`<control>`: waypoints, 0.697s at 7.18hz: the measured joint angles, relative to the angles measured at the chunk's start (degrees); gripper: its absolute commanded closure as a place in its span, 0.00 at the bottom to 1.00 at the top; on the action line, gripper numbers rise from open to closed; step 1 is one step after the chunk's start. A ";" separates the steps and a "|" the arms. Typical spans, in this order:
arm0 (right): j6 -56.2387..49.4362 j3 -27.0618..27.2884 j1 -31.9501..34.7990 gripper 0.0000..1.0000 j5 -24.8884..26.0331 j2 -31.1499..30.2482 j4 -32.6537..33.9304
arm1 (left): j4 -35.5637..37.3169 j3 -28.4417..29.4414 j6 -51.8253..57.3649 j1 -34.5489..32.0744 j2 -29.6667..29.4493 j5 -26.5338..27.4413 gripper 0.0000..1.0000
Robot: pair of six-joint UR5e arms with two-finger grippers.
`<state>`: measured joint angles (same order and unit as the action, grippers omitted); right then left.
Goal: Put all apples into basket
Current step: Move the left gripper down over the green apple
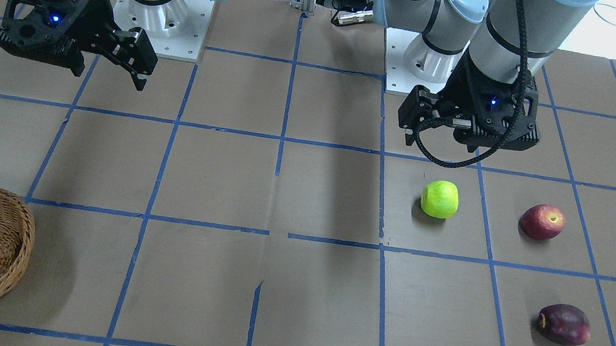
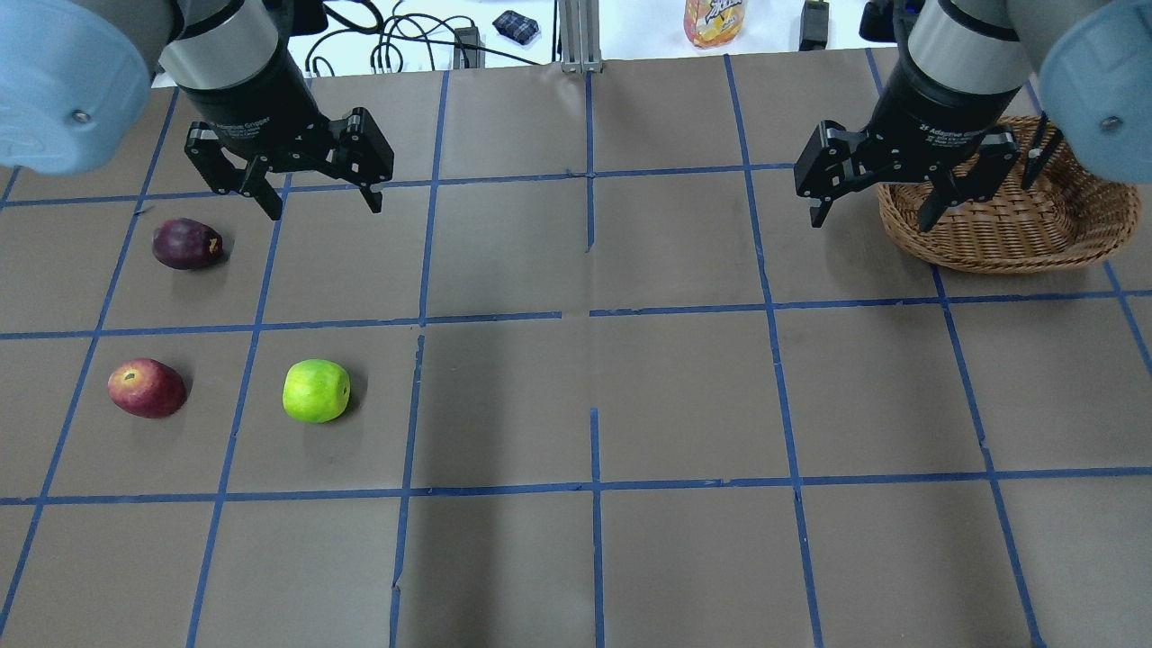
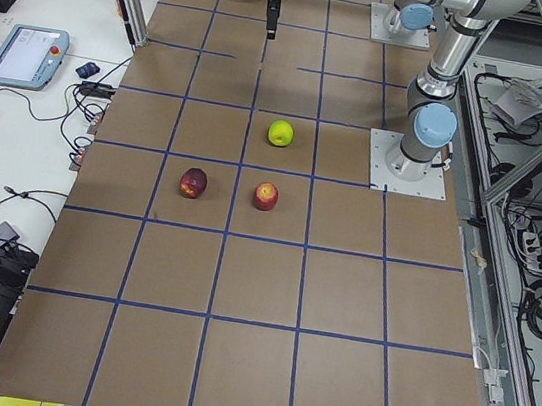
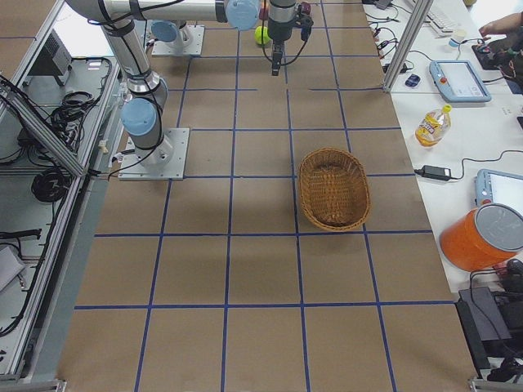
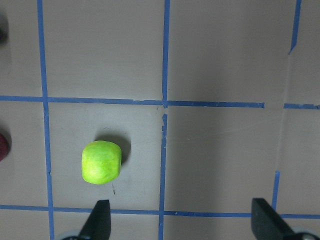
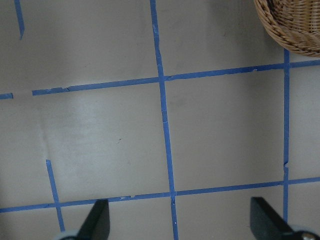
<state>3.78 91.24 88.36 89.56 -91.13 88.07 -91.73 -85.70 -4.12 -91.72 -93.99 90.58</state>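
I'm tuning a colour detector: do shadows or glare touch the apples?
Overhead exterior: a broad shadow crosses the table, short of the green apple. Left wrist: evenly lit, small shadow beside it. Right wrist: pale sheen on bare table.

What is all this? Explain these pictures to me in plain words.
Two robot arms stand at a brown, blue-taped table. Each ends in a black two-finger gripper: the left gripper and the right gripper, both open and empty. Four fixed cameras look from above, front and both table ends; two sit on the wrists. Near the left arm lie a lime-green apple, a red apple and a dark maroon apple. The empty woven wicker basket sits by the right arm.
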 measured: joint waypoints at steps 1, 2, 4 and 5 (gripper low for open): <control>0.00 -0.01 -0.01 0.00 0.00 -0.01 0.00 | -0.02 -0.10 0.01 -0.05 0.02 0.02 0.00; 0.00 -0.01 0.02 0.00 0.00 -0.01 0.00 | -0.03 -0.14 0.05 -0.07 0.06 0.01 0.00; 0.00 -0.01 0.02 0.00 0.00 -0.01 0.00 | -0.03 -1.05 0.74 0.07 0.24 0.03 0.00; 0.00 -0.01 0.02 0.00 0.00 -0.04 0.00 | 0.38 -2.66 2.40 0.31 0.13 0.08 0.00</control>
<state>3.78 91.23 88.38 89.56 -91.17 88.07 -91.35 -88.37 -1.72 -91.41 -93.86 90.66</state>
